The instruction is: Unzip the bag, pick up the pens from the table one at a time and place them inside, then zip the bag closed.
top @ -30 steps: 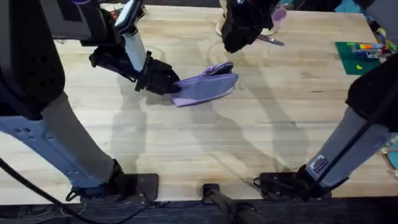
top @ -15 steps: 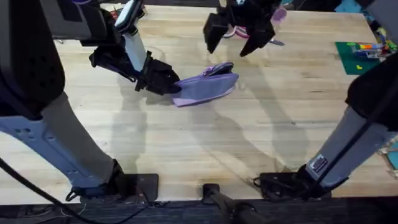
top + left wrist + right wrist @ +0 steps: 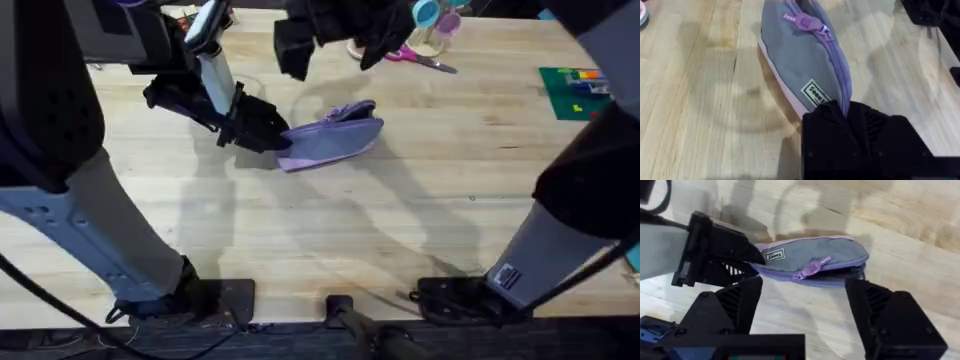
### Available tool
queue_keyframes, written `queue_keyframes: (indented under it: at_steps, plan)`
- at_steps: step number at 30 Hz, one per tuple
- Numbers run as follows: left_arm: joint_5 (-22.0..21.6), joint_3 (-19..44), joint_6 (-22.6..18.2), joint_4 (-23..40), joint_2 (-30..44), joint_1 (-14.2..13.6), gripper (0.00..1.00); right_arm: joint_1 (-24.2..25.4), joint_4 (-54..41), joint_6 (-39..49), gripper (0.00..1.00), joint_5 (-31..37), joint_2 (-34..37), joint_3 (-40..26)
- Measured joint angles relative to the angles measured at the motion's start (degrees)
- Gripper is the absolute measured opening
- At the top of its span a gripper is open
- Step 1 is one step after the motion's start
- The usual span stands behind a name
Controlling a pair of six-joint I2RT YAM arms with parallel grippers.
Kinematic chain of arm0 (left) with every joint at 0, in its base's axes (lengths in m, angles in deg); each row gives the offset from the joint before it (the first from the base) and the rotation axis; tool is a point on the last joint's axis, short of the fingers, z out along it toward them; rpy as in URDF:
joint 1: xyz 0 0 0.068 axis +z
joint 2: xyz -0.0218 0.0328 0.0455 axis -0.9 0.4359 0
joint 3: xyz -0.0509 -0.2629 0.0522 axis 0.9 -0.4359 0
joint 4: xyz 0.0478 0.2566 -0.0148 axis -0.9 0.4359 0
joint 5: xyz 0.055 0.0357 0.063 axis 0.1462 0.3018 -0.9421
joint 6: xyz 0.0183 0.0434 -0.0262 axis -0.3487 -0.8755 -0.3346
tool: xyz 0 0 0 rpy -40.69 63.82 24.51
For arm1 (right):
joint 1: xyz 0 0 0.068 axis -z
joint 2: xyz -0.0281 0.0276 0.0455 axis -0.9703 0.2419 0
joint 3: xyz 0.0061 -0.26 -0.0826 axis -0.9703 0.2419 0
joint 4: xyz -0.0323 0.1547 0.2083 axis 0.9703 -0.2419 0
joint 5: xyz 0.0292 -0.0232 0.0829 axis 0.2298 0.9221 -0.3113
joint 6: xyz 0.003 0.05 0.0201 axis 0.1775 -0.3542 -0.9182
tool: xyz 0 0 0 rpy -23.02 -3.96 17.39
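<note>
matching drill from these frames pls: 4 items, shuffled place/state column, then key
Items:
1. left hand
2. right hand
3. bag
4. scissors

Places or states:
A. lies at the table's far edge
B. clamped on one end of the bag
C. open, above the bag
D. on the table, about half unzipped, slider near its middle

Pairs: 1-B, 2-C, 3-D, 4-A

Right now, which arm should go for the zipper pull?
Right. Its gripper hangs open above the bag, with the zipper pull lying between its fingers in the right wrist view. The left gripper is busy, clamped on the bag's end, anchoring it.
</note>
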Motion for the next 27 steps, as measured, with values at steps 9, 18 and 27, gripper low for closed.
queue_keyframes:
  at_steps: [9,18,27]
  plan:
    - [0.0,0.0,0.0,-0.1,0.0,0.0,0.042,-1.9,-1.1,-6.9,0.996,2.0,0.0,0.0]
    - [0.0,0.0,0.0,-0.2,0.0,0.0,0.042,-0.9,-2.9,-24.2,0.997,2.3,0.0,0.0]
    - [0.0,0.0,0.0,-0.2,0.0,0.0,0.042,-0.9,-3.6,-35.9,0.995,1.2,0.3,0.0]
